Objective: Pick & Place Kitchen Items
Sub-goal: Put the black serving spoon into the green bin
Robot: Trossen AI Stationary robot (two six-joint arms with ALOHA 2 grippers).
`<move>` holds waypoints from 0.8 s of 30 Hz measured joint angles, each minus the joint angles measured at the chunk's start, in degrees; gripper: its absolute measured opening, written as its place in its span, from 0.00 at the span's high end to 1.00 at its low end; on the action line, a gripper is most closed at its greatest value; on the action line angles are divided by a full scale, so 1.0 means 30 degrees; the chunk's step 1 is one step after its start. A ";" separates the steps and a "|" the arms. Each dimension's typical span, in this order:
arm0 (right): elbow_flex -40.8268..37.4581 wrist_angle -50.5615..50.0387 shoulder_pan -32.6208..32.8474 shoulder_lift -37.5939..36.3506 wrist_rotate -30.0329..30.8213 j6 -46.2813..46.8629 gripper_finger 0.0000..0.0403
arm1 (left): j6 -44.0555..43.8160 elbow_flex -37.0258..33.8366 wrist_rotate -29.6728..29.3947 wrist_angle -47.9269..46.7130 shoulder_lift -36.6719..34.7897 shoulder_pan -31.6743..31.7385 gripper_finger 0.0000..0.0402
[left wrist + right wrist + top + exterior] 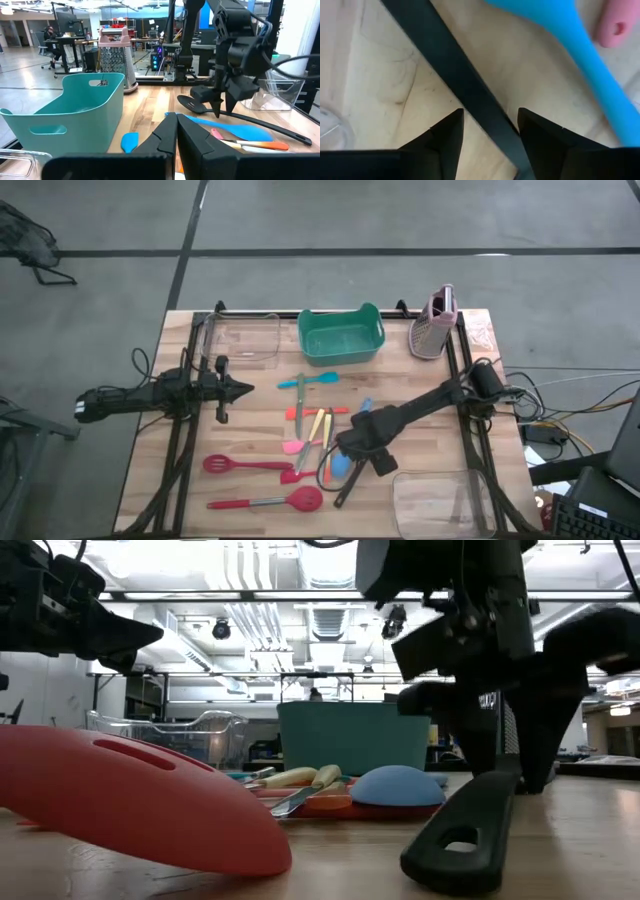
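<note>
Right gripper (pixel 487 132) is low over the black slotted spoon (pixel 362 470), near the table's front right — fingers parted, one on each side of the handle, not clamped. The handle runs diagonally between them. The spoon is all black, long flat handle with a hanging hole at the end; its slotted head shows just behind the gripper in the left wrist view.

Blue spatula (pixel 341 465) lies just beside it, with a pink handle end (pixel 613 27) close by. The other utensils sit mid-table: two red ones (pixel 262 483) toward the front left, yellow-handled cutlery (pixel 318 425) and a teal spatula (pixel 308 380) nearer the bin.

Left gripper (pixel 243 389) hovers over the left side of the table, fingers closed on nothing.

Table (pixel 250 440) is light wood planks. Teal bin (pixel 341 335) at the back edge centre, clear tub (pixel 240 337) at the back left, another tub (pixel 440 498) at the front right corner, pink-grey grater (pixel 437 323) at the back right. Beyond — grey floor, open workshop with desks, monitors and ceiling lights.
</note>
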 joint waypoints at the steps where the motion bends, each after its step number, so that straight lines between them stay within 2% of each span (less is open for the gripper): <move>1: 0.0000 0.0003 0.0000 0.0177 0.0080 -0.0061 0.57 | 0.0000 0.0000 0.0000 -0.0006 0.0000 -0.0007 0.95; 17: -0.0048 0.0022 0.0044 0.0010 -0.0129 0.0214 0.80 | 0.0000 0.0000 0.0000 0.0000 0.0006 -0.0006 0.95; 24: -0.0007 -0.0047 0.0091 -0.0465 0.0075 0.0693 0.80 | 0.0000 0.0000 0.0000 0.0002 0.0000 0.0000 0.95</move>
